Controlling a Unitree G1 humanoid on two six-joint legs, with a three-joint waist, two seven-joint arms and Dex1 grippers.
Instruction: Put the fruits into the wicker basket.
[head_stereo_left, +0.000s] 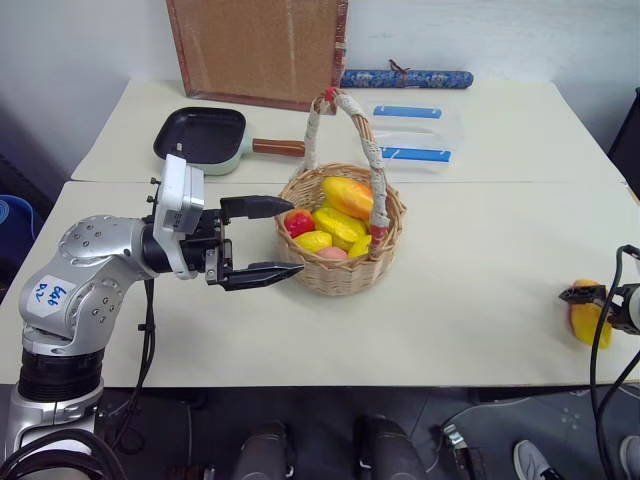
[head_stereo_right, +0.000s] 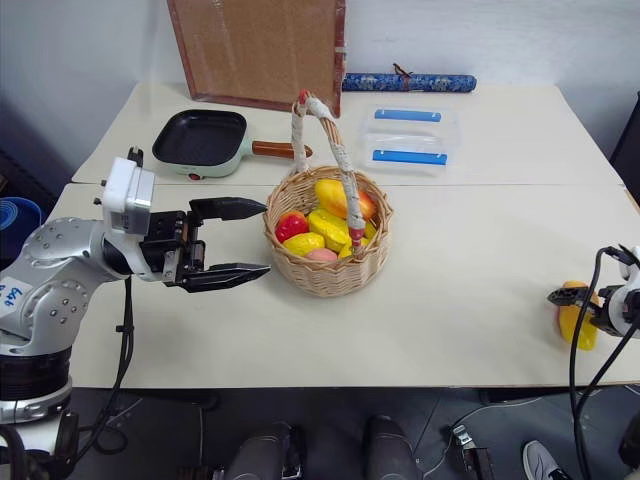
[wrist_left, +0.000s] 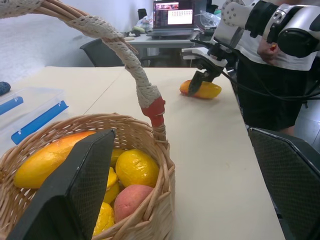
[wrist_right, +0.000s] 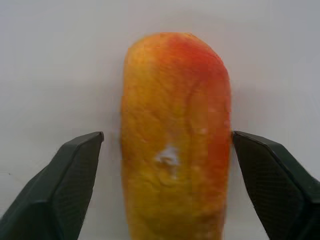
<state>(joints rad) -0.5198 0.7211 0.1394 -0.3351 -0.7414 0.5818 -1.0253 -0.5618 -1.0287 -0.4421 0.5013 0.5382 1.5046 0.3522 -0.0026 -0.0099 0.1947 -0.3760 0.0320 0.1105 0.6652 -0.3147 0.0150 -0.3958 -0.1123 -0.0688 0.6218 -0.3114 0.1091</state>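
Observation:
The wicker basket (head_stereo_left: 340, 275) stands mid-table with several fruits in it: a red-to-yellow mango (head_stereo_left: 348, 195), a red apple (head_stereo_left: 298, 222), yellow lemons (head_stereo_left: 340, 225) and a peach (head_stereo_left: 332, 253). My left gripper (head_stereo_left: 295, 237) is held level and open just left of the basket, one finger by its rim and nothing between the fingers. Another red-to-yellow mango (head_stereo_left: 583, 318) lies at the table's right edge. My right gripper (wrist_right: 167, 134) points down over this mango (wrist_right: 175, 140), its fingers (wrist_right: 65, 185) on either side of it, one close against it and a small gap at the other.
Behind the basket sit a black pan with a wooden handle (head_stereo_left: 200, 135) and a clear plastic box with blue clips (head_stereo_left: 420, 135). A cork board (head_stereo_left: 258, 50) and a blue roll (head_stereo_left: 405, 78) lean at the back wall. A person's shoe (head_stereo_left: 535, 460) shows below the table's front edge.

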